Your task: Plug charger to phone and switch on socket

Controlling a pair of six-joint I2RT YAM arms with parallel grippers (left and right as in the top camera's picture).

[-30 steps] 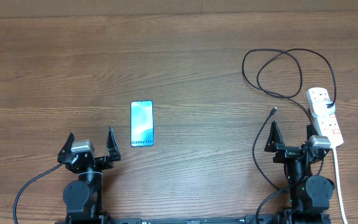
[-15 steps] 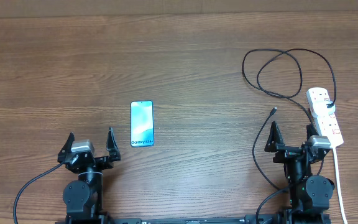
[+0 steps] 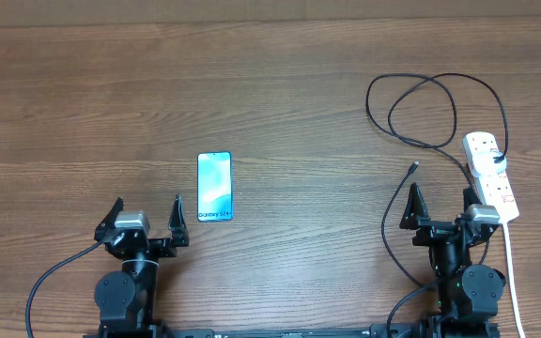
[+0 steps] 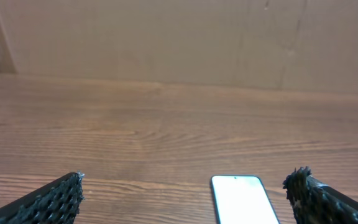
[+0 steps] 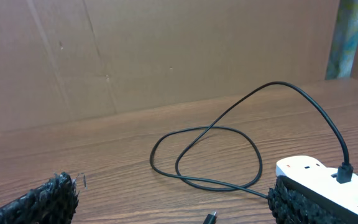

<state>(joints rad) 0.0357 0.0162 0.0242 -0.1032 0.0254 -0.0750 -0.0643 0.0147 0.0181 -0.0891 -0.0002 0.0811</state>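
Note:
The phone (image 3: 214, 187) lies flat on the wooden table, light blue screen up, with its far end showing in the left wrist view (image 4: 241, 200). My left gripper (image 3: 147, 205) stands open just left of it and a little nearer the front edge, nothing between its fingers (image 4: 55, 200). The charger (image 3: 430, 103) is a thin black cable looped at the right, with its connector tip (image 3: 413, 168) lying loose and its other end plugged into the white socket (image 3: 489, 176). My right gripper (image 3: 440, 193) is open and empty on the near side of the tip (image 5: 211, 216), beside the socket (image 5: 312, 173).
A brown cardboard wall (image 5: 166, 56) closes the table's far side. The socket's white cord (image 3: 512, 272) runs toward the front edge at the far right. Black arm cables (image 3: 50, 277) trail by both bases.
My left gripper has shifted slightly to the right, closer to the phone. The right arm, cable and socket have not moved.

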